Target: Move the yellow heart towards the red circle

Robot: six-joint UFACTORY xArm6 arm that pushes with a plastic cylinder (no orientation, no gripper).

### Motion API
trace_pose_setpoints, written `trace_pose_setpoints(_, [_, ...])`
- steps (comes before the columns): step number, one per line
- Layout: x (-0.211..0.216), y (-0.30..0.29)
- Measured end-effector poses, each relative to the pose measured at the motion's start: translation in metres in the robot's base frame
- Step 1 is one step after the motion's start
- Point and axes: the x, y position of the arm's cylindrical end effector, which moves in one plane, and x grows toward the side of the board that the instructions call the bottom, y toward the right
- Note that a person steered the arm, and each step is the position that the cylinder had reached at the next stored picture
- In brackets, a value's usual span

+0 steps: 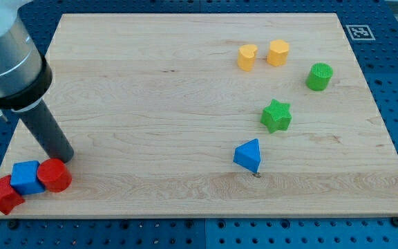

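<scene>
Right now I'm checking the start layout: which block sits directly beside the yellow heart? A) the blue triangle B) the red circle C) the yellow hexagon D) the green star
C: the yellow hexagon sits just to the view's right of the yellow heart.

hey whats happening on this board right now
A robot arm with a rod is meant to push the yellow heart toward the red circle. My tip sits at the view's bottom left, just above the red circle and beside the blue cube. The heart lies far off at the upper right, next to a yellow hexagon, untouched.
</scene>
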Motion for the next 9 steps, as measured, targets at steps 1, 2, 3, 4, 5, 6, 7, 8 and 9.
trace_pose_setpoints(1, [-0.002,0.001])
trace_pose_setpoints(2, [-0.028,0.029])
trace_pose_setpoints(3, [-0.057,0.072])
trace_pose_setpoints(4, [-0.076,0.113])
trace_pose_setpoints(5, [-0.098,0.141])
trace_pose_setpoints(6, [-0.124,0.153])
trace_pose_setpoints(7, [-0.153,0.171])
trace_pose_setpoints(8, [-0.183,0.19])
trace_pose_setpoints(9, [-0.191,0.216])
